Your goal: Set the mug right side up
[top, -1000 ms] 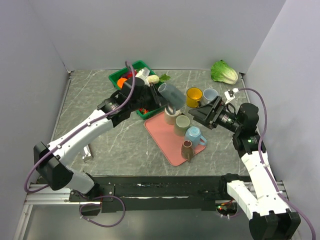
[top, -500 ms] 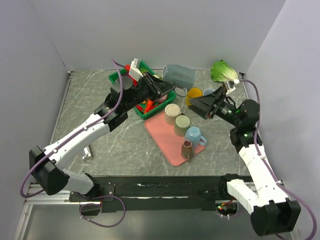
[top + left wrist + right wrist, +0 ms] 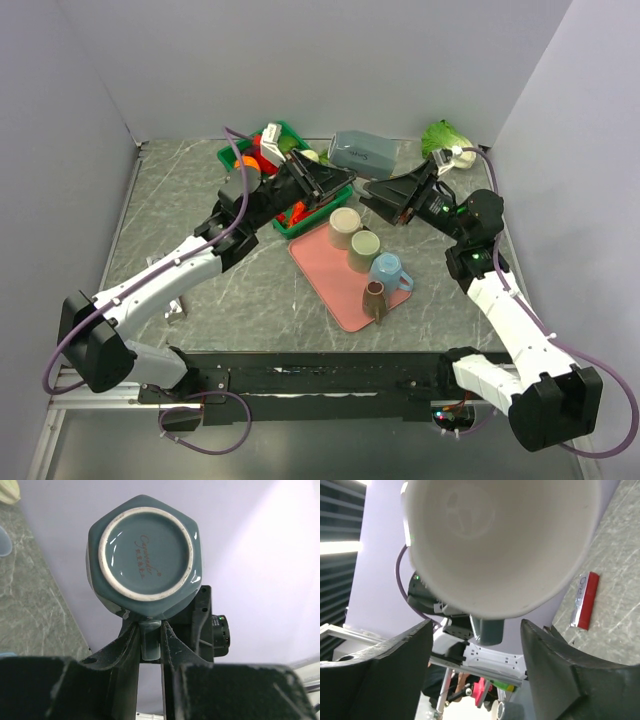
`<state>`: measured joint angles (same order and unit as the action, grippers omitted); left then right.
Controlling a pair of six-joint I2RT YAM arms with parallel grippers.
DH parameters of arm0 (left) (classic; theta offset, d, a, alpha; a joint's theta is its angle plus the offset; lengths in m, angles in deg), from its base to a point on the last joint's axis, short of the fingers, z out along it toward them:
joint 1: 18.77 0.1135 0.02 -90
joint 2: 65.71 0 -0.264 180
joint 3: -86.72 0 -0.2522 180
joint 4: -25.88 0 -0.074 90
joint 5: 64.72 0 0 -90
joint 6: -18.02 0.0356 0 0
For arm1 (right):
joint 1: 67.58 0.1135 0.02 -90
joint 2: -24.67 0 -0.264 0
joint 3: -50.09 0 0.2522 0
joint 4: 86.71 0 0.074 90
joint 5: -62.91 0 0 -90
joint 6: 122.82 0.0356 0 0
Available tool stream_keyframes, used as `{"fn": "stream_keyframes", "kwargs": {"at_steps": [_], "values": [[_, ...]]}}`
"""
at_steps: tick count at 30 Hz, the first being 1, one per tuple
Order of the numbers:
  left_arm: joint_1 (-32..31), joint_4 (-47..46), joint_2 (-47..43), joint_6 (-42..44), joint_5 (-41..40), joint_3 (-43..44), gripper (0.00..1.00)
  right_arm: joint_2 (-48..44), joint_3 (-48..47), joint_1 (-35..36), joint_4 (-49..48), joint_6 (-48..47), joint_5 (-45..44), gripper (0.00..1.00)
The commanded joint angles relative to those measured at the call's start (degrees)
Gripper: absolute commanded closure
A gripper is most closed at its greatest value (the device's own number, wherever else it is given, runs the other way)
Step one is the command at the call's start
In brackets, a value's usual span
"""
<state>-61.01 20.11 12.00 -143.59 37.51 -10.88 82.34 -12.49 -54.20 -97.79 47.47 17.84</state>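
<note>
Your grey-blue mug point(image 3: 362, 153) hangs sideways in the air over the far side of the counter point(image 3: 200, 200), your left hand point(image 3: 150, 635) pinching its handle so the mouth faces your right hand point(image 3: 380, 196), jaws wide, seemingly ready to take it.

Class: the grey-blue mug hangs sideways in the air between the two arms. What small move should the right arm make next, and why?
Probably ease the right gripper's jaws shut on the mug. The left gripper pinches the mug's handle, holding it aloft on its side; its mouth faces the right gripper, whose jaws seem not to touch it yet.
</note>
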Motion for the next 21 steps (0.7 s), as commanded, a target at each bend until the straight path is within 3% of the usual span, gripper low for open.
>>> {"fn": "stream_keyframes", "kwargs": {"at_steps": [1, 6, 12, 15, 19, 21], "values": [[-0.5, -12.7, -3.2, 0.2, 0.9, 0.6, 0.99, 0.0, -2.1, 0.5, -5.4, 1.8, -2.7, 0.3], [-0.6, -13.3, -2.6, -0.1, 1.7, -0.3, 0.99, 1.0, 0.0, 0.8, -7.5, 3.4, -4.7, 0.36], [-0.6, -12.6, -2.1, -0.1, 1.0, -1.2, 0.99, 2.3, 0.1, 1.1, -8.3, 3.3, -5.2, 0.5], [-0.6, -12.9, -1.7, -0.3, 1.3, -1.8, 0.99, 2.7, -0.4, 1.2, -7.0, 2.2, -4.5, 0.65], [-0.6, -13.1, -1.1, -0.8, 2.4, -2.5, 0.99, 4.6, -1.0, 1.2, -8.6, 2.6, -2.1, 0.92], [-0.6, -12.8, -0.6, -0.8, 2.9, -2.6, 0.99, 5.3, -0.8, 1.4, -9.9, 3.4, -1.9, 1.0]]}}
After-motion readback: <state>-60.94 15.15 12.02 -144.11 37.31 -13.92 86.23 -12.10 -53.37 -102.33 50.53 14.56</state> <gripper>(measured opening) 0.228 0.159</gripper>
